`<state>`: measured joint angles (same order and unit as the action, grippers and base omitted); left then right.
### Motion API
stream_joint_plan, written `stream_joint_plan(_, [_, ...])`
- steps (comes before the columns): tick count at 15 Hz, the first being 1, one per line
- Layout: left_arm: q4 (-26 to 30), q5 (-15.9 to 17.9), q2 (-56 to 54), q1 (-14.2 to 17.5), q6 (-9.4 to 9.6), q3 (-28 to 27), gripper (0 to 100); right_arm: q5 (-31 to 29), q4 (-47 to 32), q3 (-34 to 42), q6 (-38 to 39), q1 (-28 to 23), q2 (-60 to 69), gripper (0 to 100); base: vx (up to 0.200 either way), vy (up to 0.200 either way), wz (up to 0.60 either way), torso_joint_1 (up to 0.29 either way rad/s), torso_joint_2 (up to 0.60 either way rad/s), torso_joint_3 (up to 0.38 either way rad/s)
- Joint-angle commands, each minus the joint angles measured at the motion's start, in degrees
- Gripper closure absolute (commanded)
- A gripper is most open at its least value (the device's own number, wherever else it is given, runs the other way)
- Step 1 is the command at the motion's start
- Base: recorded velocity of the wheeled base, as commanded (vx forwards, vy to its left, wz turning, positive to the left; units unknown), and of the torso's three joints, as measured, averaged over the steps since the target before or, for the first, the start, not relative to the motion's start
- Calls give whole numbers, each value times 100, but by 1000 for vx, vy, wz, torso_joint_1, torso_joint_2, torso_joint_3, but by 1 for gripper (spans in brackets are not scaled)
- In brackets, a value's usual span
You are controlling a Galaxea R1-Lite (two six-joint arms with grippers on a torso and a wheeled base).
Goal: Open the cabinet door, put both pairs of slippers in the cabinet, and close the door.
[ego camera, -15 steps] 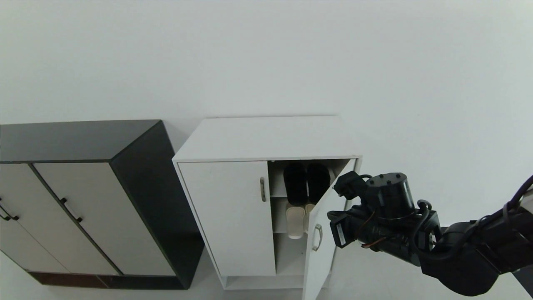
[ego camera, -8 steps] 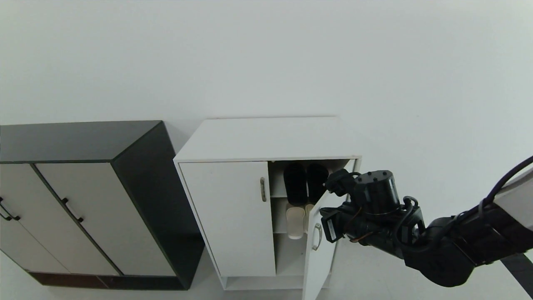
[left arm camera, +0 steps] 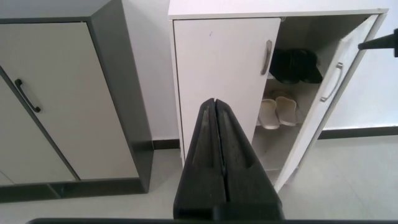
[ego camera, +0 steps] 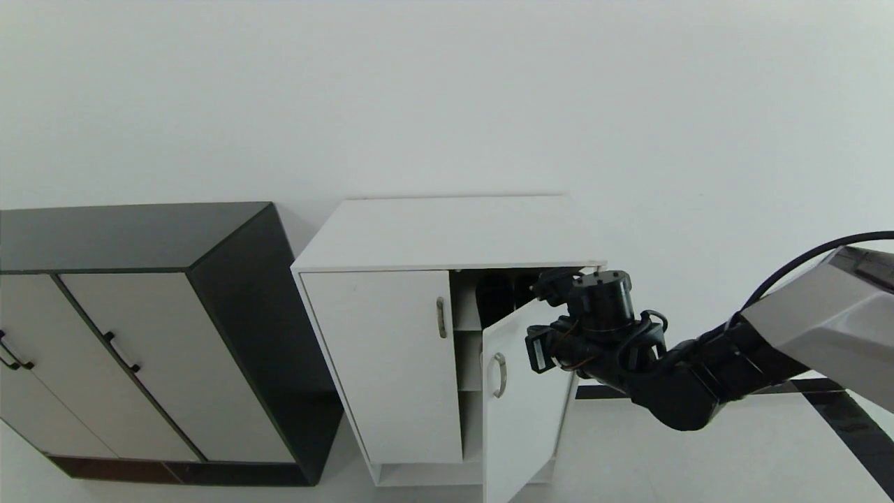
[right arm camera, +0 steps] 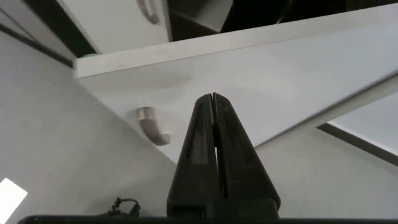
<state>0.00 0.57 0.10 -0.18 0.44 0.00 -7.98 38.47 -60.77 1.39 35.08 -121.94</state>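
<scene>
Our right gripper (right arm camera: 214,99), fingers pressed tight together, meets the outer face of the half-open right door (ego camera: 527,391) of the white cabinet (ego camera: 447,234). Inside it, black slippers (left arm camera: 297,65) sit above a cream pair (left arm camera: 278,112). Our left gripper (left arm camera: 214,104) hangs back, clenched and empty.

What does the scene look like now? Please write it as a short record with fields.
cabinet: white cabinet, left door shut
right door: partly open
black slippers: inside, upper shelf
light slippers: inside, shelf below
right gripper: shut, at the right door's outer face, near its top
left gripper: shut, holding nothing, away from the cabinet
beside: dark cabinet, doors shut
</scene>
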Motion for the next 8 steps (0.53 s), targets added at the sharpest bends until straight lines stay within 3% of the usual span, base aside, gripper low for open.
stream_joint_plan(1, [0, 4, -1, 1, 0, 0, 100, 16, 2, -348, 2, -151, -374, 100, 0, 0, 0, 0, 0, 0])
stream_joint_plan(8, [0, -13, -1, 1, -9, 0, 100, 16, -7, -1508, 2, -494, -1130, 100, 0, 0, 0, 0, 0, 0])
